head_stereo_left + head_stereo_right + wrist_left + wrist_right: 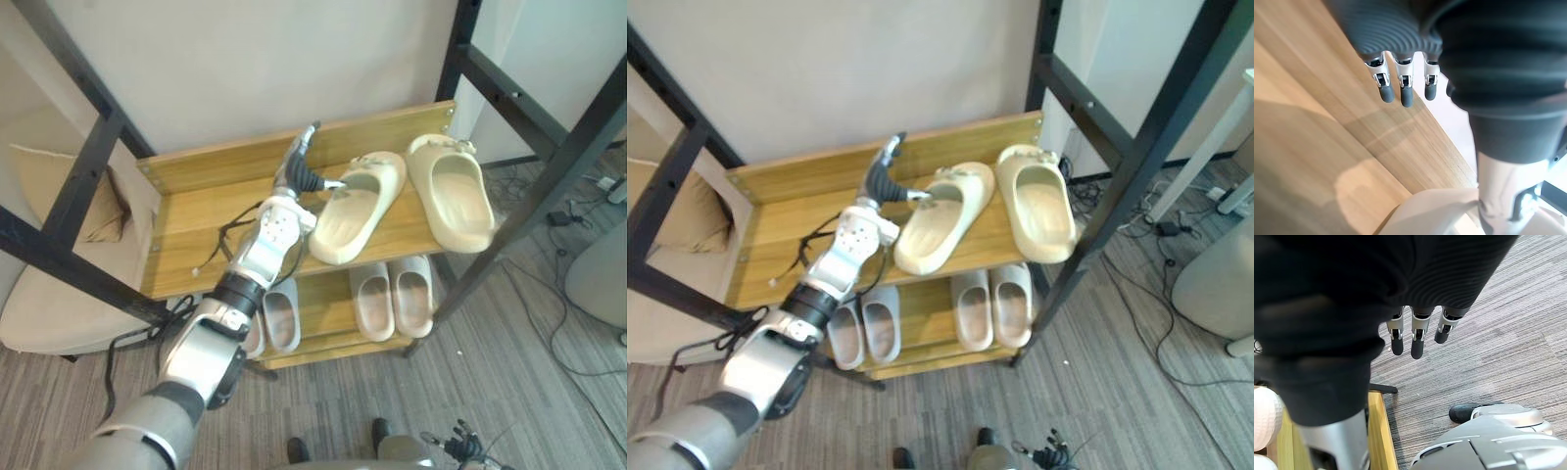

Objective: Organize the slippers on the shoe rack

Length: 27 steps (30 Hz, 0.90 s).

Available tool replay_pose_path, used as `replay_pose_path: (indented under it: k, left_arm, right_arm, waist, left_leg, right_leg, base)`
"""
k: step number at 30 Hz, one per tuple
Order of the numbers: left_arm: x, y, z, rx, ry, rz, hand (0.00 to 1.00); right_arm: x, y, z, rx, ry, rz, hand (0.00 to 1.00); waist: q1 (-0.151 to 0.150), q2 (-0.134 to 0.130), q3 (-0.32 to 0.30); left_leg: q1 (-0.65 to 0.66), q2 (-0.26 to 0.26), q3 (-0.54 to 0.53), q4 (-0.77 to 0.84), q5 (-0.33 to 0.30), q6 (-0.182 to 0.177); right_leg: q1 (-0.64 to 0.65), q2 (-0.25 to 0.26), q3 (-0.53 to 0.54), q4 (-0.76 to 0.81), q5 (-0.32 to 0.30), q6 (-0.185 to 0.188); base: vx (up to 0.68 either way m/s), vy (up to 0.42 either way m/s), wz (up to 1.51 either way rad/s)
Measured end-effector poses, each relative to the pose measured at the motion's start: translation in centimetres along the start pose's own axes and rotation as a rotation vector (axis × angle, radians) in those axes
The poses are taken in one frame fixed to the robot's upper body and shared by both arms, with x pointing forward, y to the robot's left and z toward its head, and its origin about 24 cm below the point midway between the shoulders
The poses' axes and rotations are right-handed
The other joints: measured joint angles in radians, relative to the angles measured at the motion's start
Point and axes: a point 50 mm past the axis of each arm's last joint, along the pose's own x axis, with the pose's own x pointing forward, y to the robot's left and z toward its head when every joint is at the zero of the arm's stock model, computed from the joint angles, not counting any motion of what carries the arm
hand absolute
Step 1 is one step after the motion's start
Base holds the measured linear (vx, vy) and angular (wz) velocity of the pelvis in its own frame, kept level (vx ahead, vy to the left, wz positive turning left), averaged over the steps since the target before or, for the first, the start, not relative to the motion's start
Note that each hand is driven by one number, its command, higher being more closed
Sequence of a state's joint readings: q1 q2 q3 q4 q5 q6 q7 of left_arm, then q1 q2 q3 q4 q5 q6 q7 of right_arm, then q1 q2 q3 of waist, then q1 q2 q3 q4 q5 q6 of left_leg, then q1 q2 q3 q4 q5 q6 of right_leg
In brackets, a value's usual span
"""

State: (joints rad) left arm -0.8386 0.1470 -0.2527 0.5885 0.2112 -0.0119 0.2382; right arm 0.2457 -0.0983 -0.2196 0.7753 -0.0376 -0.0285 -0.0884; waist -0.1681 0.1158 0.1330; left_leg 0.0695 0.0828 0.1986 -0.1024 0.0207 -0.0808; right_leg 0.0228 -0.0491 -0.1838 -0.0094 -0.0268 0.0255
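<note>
Pale wall [245,69] and grey striped carpet [509,392] are framing a two-shelf wooden shoe rack [196,230], which is standing between the posts of a black metal frame [88,157]. Six slippers are sitting on the rack in all. Two cream ones are lying on the top shelf. The straight slipper [453,196] is pointing its toe squarely at the wall near the right end. The skewed slipper [355,211] is lying just beside it on a slant, its heel swinging out to the robot's left and reaching the front edge. Four pale grey slippers are sitting below as two neat pairs, the left pair [880,328] partly behind the arm and the right pair [395,297] in plain sight. The left hand [297,168] is reaching over the top shelf, fingers straight and grasping nothing, with its thumb touching the skewed slipper near the strap. The right hand [1418,333] is hanging low over the carpet, fingers loose and straight, holding nothing. Straightening the skewed slipper appears to be the step in hand. The next move is probably calling for a gentle sideways nudge of the heel until the slipper is lying parallel with its partner, without tipping it off the front edge.
</note>
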Motion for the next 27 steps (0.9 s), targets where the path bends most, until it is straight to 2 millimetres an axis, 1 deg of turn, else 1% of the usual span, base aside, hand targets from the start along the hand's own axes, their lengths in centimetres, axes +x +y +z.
replay_pose_path:
  k: [5, 7, 11, 15, 19, 20, 25, 27]
  left_arm:
    - [-0.9, 0.8, 0.5, -0.060, -0.052, 0.022, 0.00]
    - [-1.8, 1.2, 1.2, -0.112, -0.105, 0.037, 0.00]
    - [-3.8, 1.6, 1.6, -0.249, -0.157, 0.054, 0.00]
    - [-5.6, 1.9, 2.0, -0.371, -0.197, 0.059, 0.00]
    - [-7.9, 1.6, 1.6, -0.506, -0.198, 0.019, 0.00]
    - [-8.4, 1.4, 1.5, -0.529, -0.194, 0.009, 0.00]
    - [-10.7, 0.8, 0.4, -0.616, -0.145, -0.031, 0.00]
    - [-11.3, 0.3, -0.1, -0.641, -0.116, -0.052, 0.00]
  right_arm:
    - [0.2, 0.3, 0.1, -0.033, 0.003, 0.019, 0.00]
    - [0.2, 0.2, 0.1, -0.040, 0.008, 0.021, 0.00]
    - [0.2, 0.2, 0.0, -0.043, 0.011, 0.022, 0.00]
    - [0.2, 0.2, -0.1, -0.055, 0.016, 0.028, 0.00]
    - [0.3, 0.3, -0.2, -0.075, 0.021, 0.038, 0.00]
    - [0.3, 0.3, -0.2, -0.076, 0.022, 0.040, 0.00]
    - [0.4, 0.7, 0.0, -0.095, 0.026, 0.057, 0.00]
    - [0.4, 0.8, 0.0, -0.101, 0.026, 0.061, 0.00]
  waist:
    - [0.004, -0.008, 0.005]
    - [0.010, -0.009, 0.006]
    - [0.015, -0.011, 0.007]
    - [0.042, -0.011, 0.007]
    - [0.050, -0.017, 0.003]
    - [0.058, -0.019, 0.002]
    - [0.068, -0.033, -0.005]
    - [0.072, -0.039, -0.009]
  left_leg:
    - [0.001, -0.001, -0.011, 0.000, 0.000, 0.000]
    - [-0.003, -0.002, -0.013, 0.000, 0.000, 0.000]
    - [0.002, -0.004, -0.024, 0.000, 0.000, 0.000]
    - [0.002, -0.003, -0.029, 0.000, 0.000, 0.001]
    - [0.002, -0.005, -0.047, 0.000, 0.000, 0.001]
    - [0.001, -0.005, -0.048, 0.000, 0.000, 0.001]
    - [0.000, -0.005, -0.051, 0.000, 0.000, 0.001]
    - [0.002, -0.005, -0.055, 0.000, 0.000, 0.001]
  right_leg:
    - [0.016, 0.000, -0.009, -0.022, 0.013, -0.001]
    - [0.016, 0.000, -0.009, -0.032, 0.019, -0.001]
    - [0.032, -0.001, -0.023, -0.037, 0.019, 0.000]
    - [0.033, 0.000, -0.026, -0.041, 0.020, 0.000]
    - [0.049, 0.000, -0.041, -0.056, 0.022, 0.001]
    - [0.049, 0.000, -0.043, -0.057, 0.022, 0.001]
    - [0.054, 0.000, -0.048, -0.062, 0.022, 0.002]
    - [0.059, 0.000, -0.053, -0.064, 0.022, 0.002]
  base:
    - [-0.01, 0.007, 0.04]
    - [0.00, 0.000, 0.00]
    - [0.00, 0.006, 0.09]
    - [0.00, 0.001, 0.02]
    - [0.01, 0.000, 0.12]
    - [0.01, -0.001, 0.08]
    - [0.01, 0.002, 0.03]
    - [-0.01, 0.002, 0.06]
